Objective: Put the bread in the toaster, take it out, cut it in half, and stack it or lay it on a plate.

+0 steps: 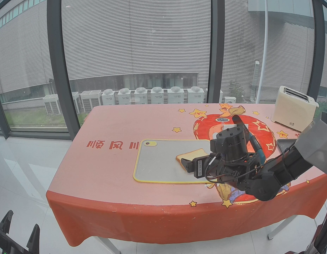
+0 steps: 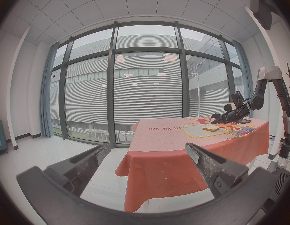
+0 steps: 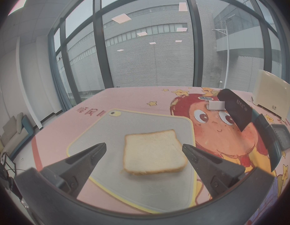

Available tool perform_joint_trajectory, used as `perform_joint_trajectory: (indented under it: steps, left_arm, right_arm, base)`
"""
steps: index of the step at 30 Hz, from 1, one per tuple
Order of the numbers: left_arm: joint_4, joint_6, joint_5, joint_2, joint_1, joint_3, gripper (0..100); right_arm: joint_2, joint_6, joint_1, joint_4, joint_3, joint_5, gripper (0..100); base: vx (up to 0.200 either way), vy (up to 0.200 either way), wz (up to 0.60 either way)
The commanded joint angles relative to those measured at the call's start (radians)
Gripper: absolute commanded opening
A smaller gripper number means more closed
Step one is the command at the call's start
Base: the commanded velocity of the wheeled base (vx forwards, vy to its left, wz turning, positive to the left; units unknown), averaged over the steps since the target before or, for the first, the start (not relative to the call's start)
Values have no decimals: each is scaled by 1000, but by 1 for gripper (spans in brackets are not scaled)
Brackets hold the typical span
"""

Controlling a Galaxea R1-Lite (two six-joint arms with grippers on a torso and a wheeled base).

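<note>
I see my right gripper [image 3: 144, 148], fingers spread wide, just beside the bread slice [image 1: 191, 155] lying flat on the cutting board [image 1: 156, 163]; the toaster [image 1: 294, 108] stands well apart. My left gripper [image 2: 148, 146] gapes wide too.

By the head view's clock, the bread slice [image 1: 191, 154] lies near the 3 o'clock edge of the cutting board [image 1: 153, 164]. Toward 9 o'clock from the slice runs bare board, then bare cloth of the surface [image 1: 107, 166]. Toward 12 o'clock open cloth reaches the far edge. At 3 o'clock the right gripper [image 1: 191, 167] hangs at the slice's edge, jaws spread, and its arm blocks the way in from 4 o'clock. A black knife [image 3: 235, 109] lies at 2 o'clock, behind that wrist. The toaster [image 1: 294, 108] stands farther along at 2 o'clock, well apart.
</note>
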Motion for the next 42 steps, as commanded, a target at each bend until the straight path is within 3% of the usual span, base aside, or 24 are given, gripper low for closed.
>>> perform_joint_trajectory:
  steps: [1,11,24,28,42]
  left_arm:
    - [0,0,0,1,0,18,100]
    - [0,0,0,1,0,18,100]
    - [0,0,0,1,0,18,100]
    - [0,0,0,1,0,18,100]
    - [0,0,0,1,0,18,100]
  right_arm:
    - [-27,1,0,0,-5,0,100]
    - [-121,5,-1,-1,37,-2,100]
    - [-260,-2,-58,-4,155,-14,100]
    - [-305,-10,-78,-20,232,-14,100]
    - [-340,-15,-84,-21,256,-13,100]
  base:
    - [0,0,0]
    - [0,0,0]
    - [0,0,0]
    - [0,0,0]
    - [0,0,0]
